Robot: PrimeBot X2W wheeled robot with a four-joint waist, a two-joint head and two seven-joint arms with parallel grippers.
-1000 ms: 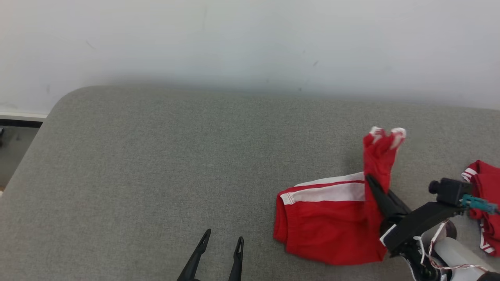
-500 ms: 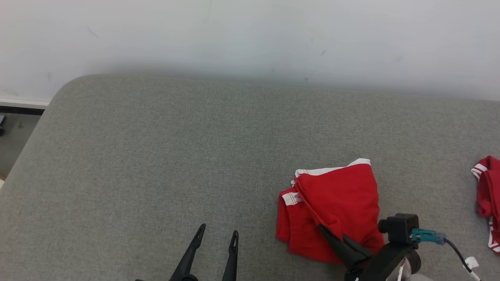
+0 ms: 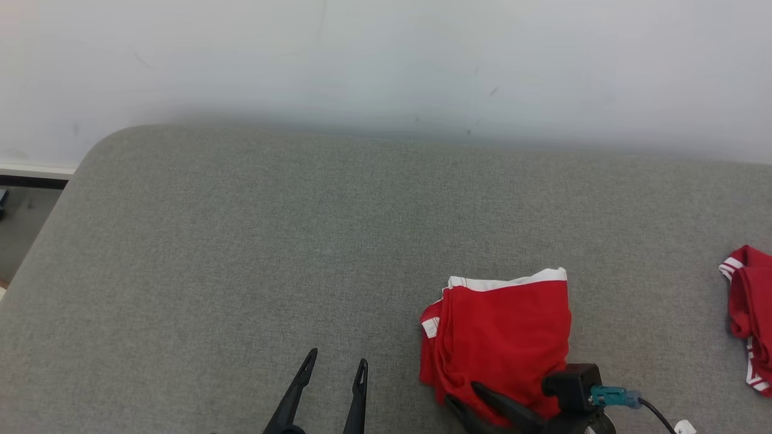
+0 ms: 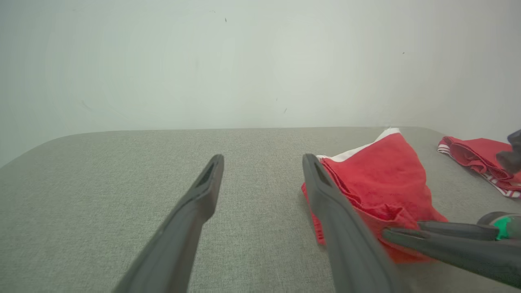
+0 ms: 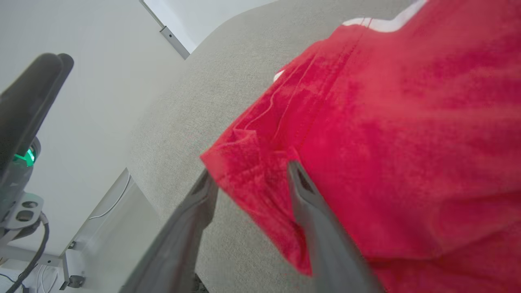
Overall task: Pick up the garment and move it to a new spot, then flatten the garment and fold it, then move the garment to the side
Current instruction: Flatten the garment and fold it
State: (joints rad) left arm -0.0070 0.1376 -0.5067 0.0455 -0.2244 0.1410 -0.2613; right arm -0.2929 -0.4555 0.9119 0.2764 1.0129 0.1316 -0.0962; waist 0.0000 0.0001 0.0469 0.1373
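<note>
The garment (image 3: 503, 325) lies folded over on the near right part of the grey cushion (image 3: 241, 241), a red square with a white band along its far edge. The right tool (image 5: 250, 174) sits low at the near corner with its fingers spread either side of the cloth's edge. I'd call it released, now the fold is laid. The left tool (image 3: 336, 358) hovers parted and empty just left of the garment, out of the way. Another red piece (image 3: 748, 301) lies well apart to the right, perhaps marking the side spot.
</note>
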